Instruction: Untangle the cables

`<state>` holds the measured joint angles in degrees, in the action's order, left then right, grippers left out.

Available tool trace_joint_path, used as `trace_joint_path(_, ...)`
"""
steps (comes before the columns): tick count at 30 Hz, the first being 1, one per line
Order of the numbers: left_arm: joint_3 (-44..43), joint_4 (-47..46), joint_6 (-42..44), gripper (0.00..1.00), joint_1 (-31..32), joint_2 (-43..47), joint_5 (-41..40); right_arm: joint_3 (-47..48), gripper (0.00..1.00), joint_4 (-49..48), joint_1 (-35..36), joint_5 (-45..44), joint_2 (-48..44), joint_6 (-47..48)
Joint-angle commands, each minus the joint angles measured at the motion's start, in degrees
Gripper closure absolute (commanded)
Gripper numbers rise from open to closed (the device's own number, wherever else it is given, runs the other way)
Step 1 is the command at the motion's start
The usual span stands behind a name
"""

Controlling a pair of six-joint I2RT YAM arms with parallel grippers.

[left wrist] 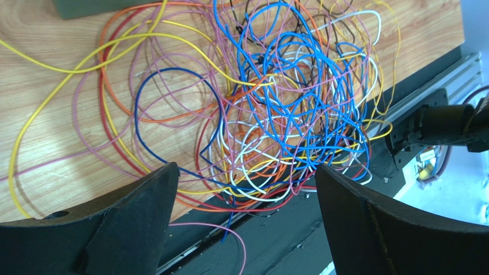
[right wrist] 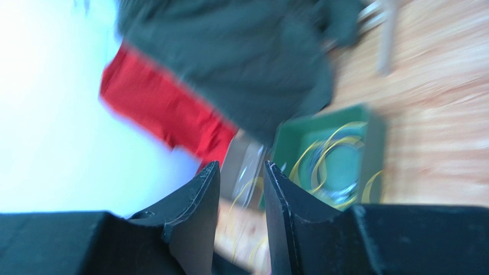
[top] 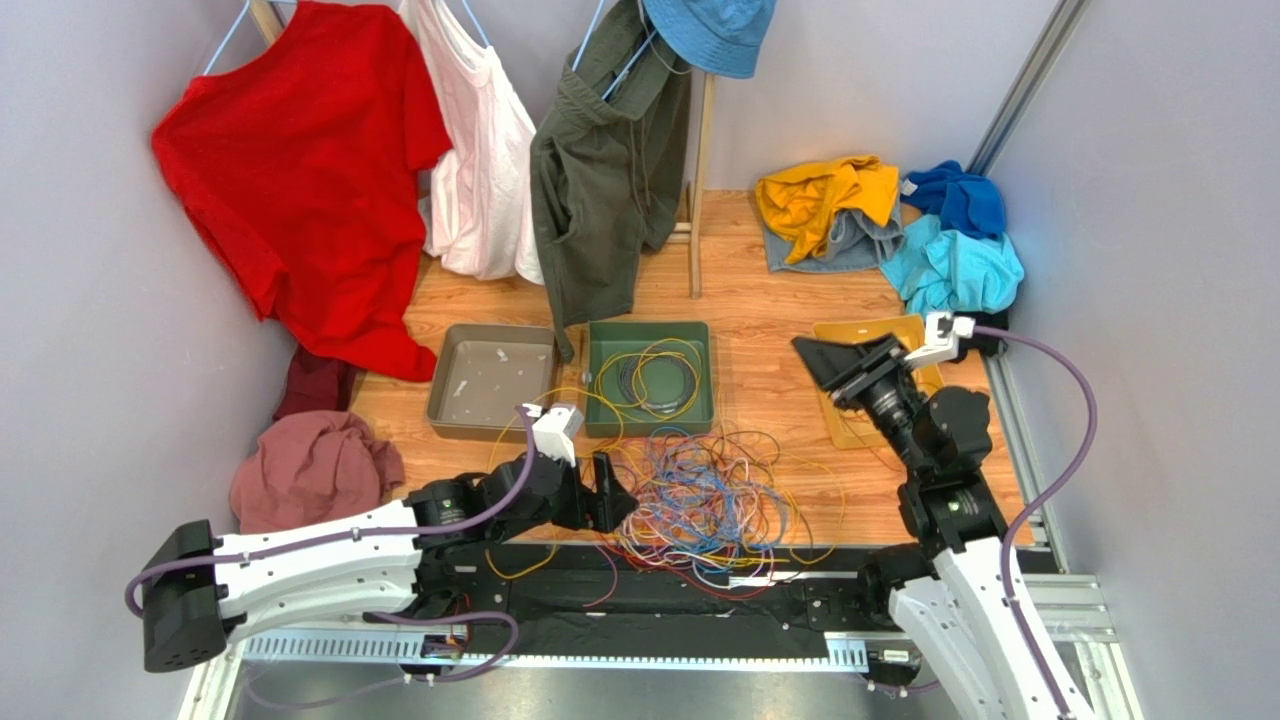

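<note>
Many cables (left wrist: 275,103), one tangled heap, lying just beyond and between the left gripper (left wrist: 247,172) fingers (left wrist: 143,200), which are spread wide and empty. Right gripper (right wrist: 241,169): fingers narrowly parted, grasping nothing; green tray (right wrist: 376,143) beyond them.

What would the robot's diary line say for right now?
left gripper: open, over cable tangle | right gripper: slightly open, empty, up at the right | green tray: holds coiled cables

Open bare wood tabletop (top: 759,383) right of the square green plastic tray (top: 649,378); blocked toward the near edge by a tangle of thin multicoloured cables (top: 706,503)
</note>
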<state>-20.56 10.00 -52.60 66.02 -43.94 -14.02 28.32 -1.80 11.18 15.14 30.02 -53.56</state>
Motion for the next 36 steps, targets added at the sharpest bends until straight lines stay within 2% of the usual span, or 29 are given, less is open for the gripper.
trace_joint_path(1, -3.2, -4.8, 2.3, 0.01, 0.2, -4.3, 2.4, -2.0, 0.62, 6.1, 13.3, -1.5, -6.3, 2.9)
trace_joint_path(3, -3.2, -6.3, 2.6, 0.01, 0.2, -7.5, 4.5, -2.8, 0.63, 9.5, 18.9, -4.2, -9.3, 5.3)
trace_joint_path(4, -3.0, -6.9, 2.6, 0.01, 0.2, -8.6, 5.0, -3.9, 0.63, 10.7, 24.0, -7.3, -10.3, 6.1)
trace_joint_path(7, -2.9, -8.9, 2.2, 0.05, 0.3, -12.0, 5.8, -5.5, 0.64, 15.6, 32.7, -14.4, -13.4, 8.0)
trace_joint_path(10, -3.3, -9.6, 1.6, 0.12, 0.3, -13.5, 4.2, -8.3, 0.65, 17.4, 37.6, -19.2, -15.7, 7.7)
trace_joint_path(13, -3.7, -9.5, 1.5, 0.24, 0.3, -14.4, 2.1, -10.1, 0.66, 17.6, 38.5, -19.5, -16.7, 7.3)
trace_joint_path(14, -3.9, -9.5, 1.6, 0.33, 0.3, -14.9, 1.1, -10.3, 0.67, 17.9, 38.5, -19.5, -16.7, 7.2)
trace_joint_path(16, -4.3, -9.5, 2.1, 0.42, 0.3, -16.8, 0.9, -10.0, 0.67, 18.9, 38.5, -19.8, -16.9, 8.2)
trace_joint_path(17, -5.0, -9.5, 2.4, 0.56, 0.3, -17.5, 0.8, -9.8, 0.68, 19.5, 38.5, -20.0, -17.1, 8.6)
trace_joint_path(19, -5.9, -8.9, 2.9, 0.73, 0.3, -19.5, 0.4, -9.1, 0.69, 20.6, 38.5, -20.5, -17.2, 9.1)
trace_joint_path(20, -7.1, -7.5, 3.3, 0.88, 0.3, -19.8, -0.1, -8.9, 0.69, 20.9, 38.5, -20.5, -17.4, 9.4)
trace_joint_path(21, -7.9, -6.4, 4.2, 0.97, 0.3, -19.5, -0.4, -8.7, 0.70, 21.3, 38.5, -20.5, -17.8, 9.5)
trace_joint_path(23, -10.8, -1.4, 5.3, 1.00, 0.3, -17.9, -1.8, -8.6, 0.70, 22.0, 38.6, -20.8, -18.9, 9.4)
trace_joint_path(26, -15.4, 6.2, 9.2, 1.00, 0.3, -10.7, -4.2, -9.0, 0.71, 23.3, 38.5, -21.6, -21.2, 9.0)
trace_joint_path(30, -22.8, 13.5, 14.4, 1.00, 0.3, 3.0, -7.0, -9.3, 0.71, 23.4, 38.6, -20.0, -22.3, 9.4)
trace_joint_path(32, -28.6, 16.7, 17.9, 1.00, 0.3, 6.7, -8.3, -8.9, 0.71, 22.6, 38.7, -18.7, -21.5, 10.0)
trace_joint_path(36, -41.2, 23.3, 23.0, 1.00, 0.3, 5.4, -9.4, -7.1, 0.71, 19.5, 40.9, -17.4, -18.3, 11.5)
